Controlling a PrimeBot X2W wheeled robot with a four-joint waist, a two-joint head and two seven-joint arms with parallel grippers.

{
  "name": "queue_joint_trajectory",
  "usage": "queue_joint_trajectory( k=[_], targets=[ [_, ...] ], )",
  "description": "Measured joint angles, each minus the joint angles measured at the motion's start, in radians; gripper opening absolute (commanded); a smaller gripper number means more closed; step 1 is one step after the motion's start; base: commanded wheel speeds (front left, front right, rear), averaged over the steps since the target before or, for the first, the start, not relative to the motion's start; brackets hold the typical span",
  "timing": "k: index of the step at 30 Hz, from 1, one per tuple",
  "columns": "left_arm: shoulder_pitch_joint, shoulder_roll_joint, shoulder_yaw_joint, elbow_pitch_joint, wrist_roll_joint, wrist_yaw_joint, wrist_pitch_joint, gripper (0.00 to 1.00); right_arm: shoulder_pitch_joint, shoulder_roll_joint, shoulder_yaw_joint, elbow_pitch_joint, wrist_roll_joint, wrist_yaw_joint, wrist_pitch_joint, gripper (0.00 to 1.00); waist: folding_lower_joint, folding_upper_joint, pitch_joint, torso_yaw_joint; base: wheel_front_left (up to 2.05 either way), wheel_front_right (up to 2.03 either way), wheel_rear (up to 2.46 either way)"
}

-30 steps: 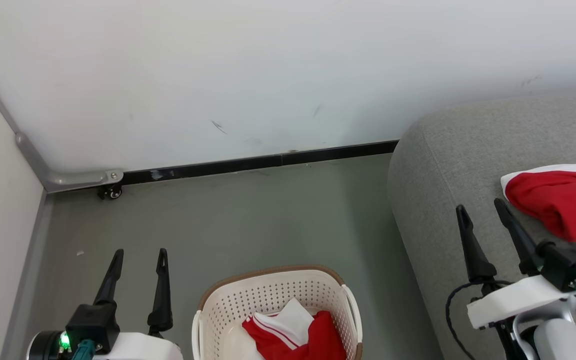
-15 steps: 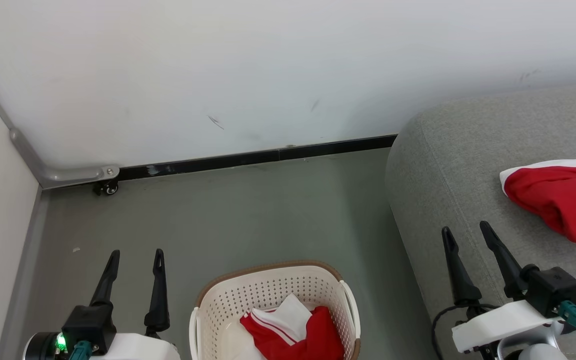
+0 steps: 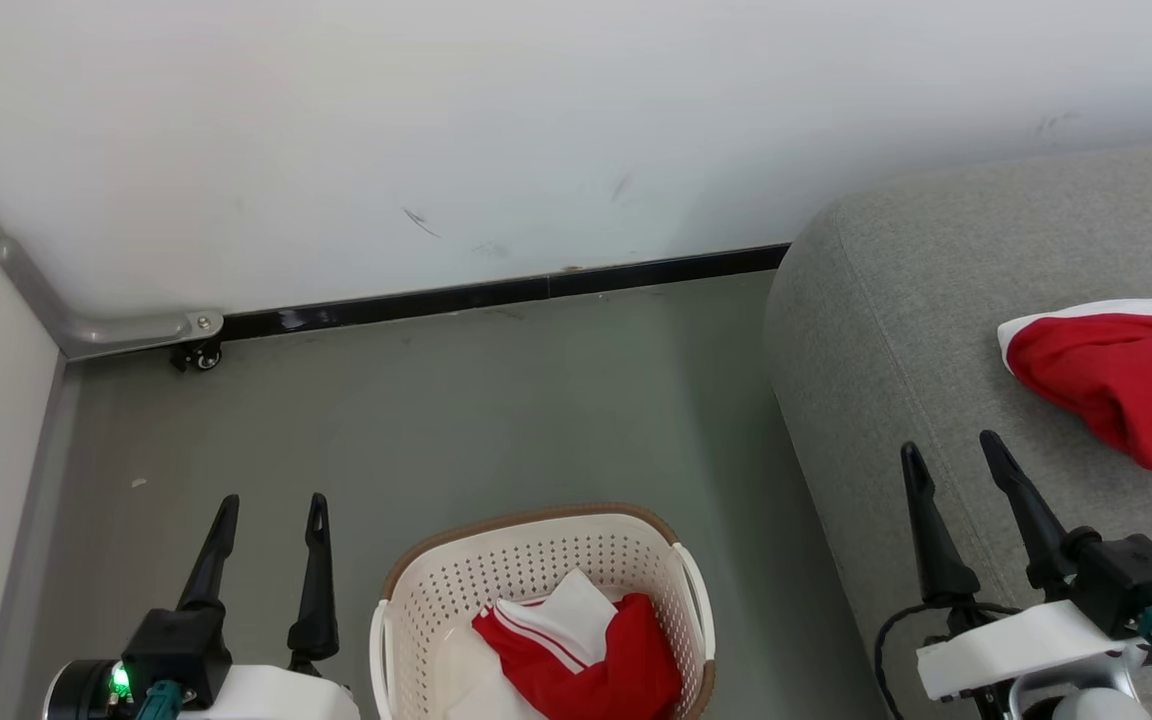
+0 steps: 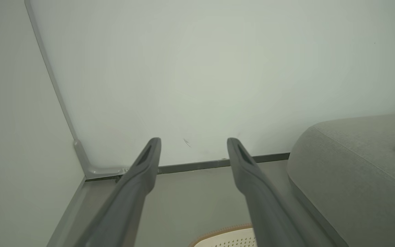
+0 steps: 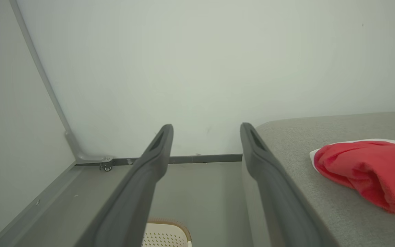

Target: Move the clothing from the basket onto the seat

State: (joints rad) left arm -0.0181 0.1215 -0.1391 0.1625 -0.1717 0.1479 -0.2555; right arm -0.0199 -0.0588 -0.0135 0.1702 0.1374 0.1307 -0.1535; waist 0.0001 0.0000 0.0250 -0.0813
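- Reading the head view as a clock face, the basket (image 3: 526, 517) stands on the grey floor (image 3: 496, 400) at 6 o'clock. Its near end is cut off by the bottom edge.
- The clothing (image 3: 586, 665) lies bunched inside it, red with a white panel and thin white stripes. It is heaped toward the basket's 5 o'clock side, and the perforated wall is bare at its 12 and 9 o'clock.
- The seat (image 3: 916, 300) takes up the 3 o'clock side, its rounded corner toward the wall (image 3: 536, 130). A strip of floor separates it from the basket.
- A red garment (image 3: 1126, 390) with a white edge lies on the seat at 3 o'clock, running off the right edge.
- The left gripper (image 3: 271, 505) is at 7 o'clock over the floor, just beside the basket. Its fingers stand apart with nothing between them, tips toward 12.
- The right gripper (image 3: 946, 445) is at 4 o'clock over the seat's cushion, spread wide and empty, tips toward 11. The red garment lies at its 2 o'clock, apart from it. I cannot tell whether the gripper touches the cushion.
- A black baseboard (image 3: 536, 290) runs along the foot of the wall. At 9 o'clock a small caster (image 3: 198, 357) sits under a grey corner bracket (image 3: 136, 328).
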Motion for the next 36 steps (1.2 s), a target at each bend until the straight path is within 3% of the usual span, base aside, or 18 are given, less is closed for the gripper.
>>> queue_joint_trajectory(
  k=[13,36],
  targets=[
    [-0.004,0.002,-0.016,0.008,0.019,-0.018,0.000,1.00,0.000,0.005,-0.014,-0.066,-0.022,0.000,0.000,1.00,0.0000,0.0000,0.053,-0.021,0.00,0.00,0.00],
    [-0.135,0.022,-0.081,0.144,0.063,-0.066,0.001,1.00,-0.006,0.010,-0.026,-0.175,-0.036,0.000,0.002,1.00,0.0000,0.0000,0.217,-0.099,0.00,0.00,0.00]
  ],
)
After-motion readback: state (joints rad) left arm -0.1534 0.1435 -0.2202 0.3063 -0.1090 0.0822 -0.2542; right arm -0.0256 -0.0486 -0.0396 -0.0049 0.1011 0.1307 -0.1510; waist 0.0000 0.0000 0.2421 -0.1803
